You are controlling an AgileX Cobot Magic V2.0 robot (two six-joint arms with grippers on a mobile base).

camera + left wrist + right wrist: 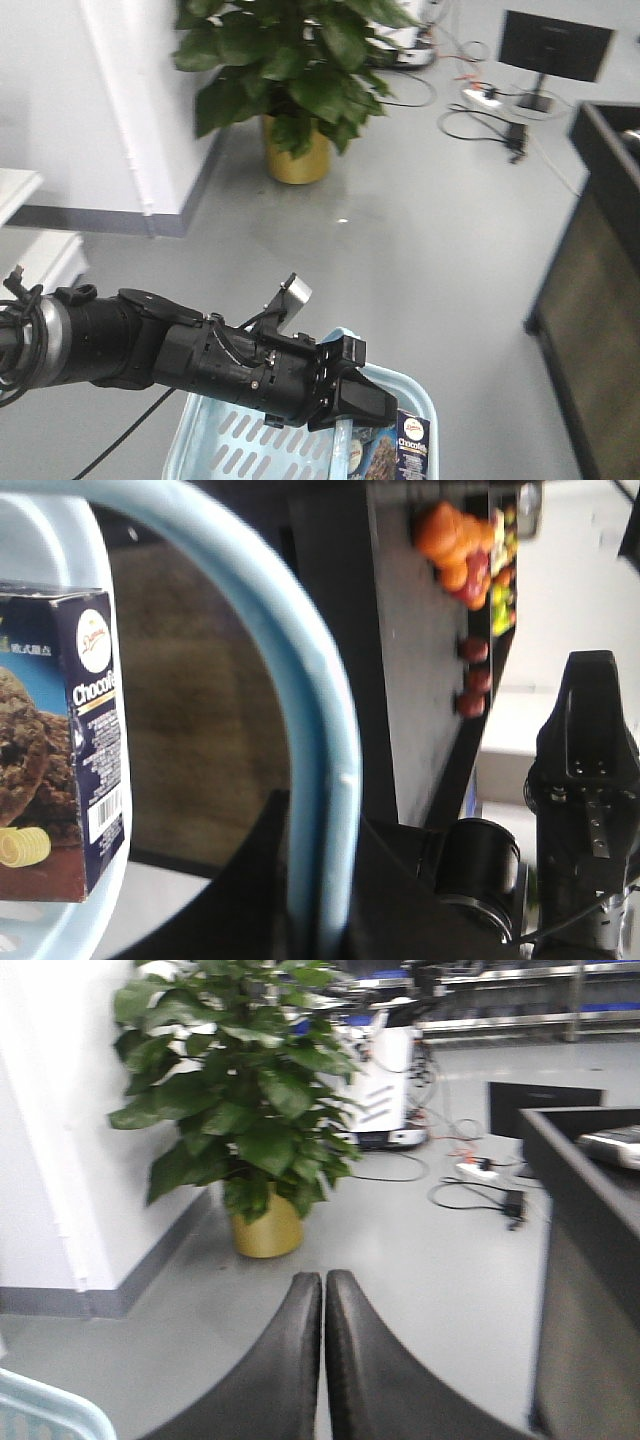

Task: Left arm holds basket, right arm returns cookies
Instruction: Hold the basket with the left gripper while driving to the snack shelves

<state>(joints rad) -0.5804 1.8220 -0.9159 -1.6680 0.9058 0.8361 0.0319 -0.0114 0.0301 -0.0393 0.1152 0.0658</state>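
Left gripper (352, 405) looks clamped on the basket (225, 440) handle, though the contact is partly hidden. Cookies (412, 445) stand upright inside the basket at its right edge. Right gripper (323, 1278) has fingers pressed together, holding nothing.

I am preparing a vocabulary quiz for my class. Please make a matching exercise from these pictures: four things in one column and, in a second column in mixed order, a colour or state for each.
Things:
1. cookies box
2. basket
3. plant pot
4. right pincer

Colours or states:
A. light blue
B. shut, holding nothing
C. golden yellow
D. dark navy

Right pairs: 1-D, 2-A, 3-C, 4-B.
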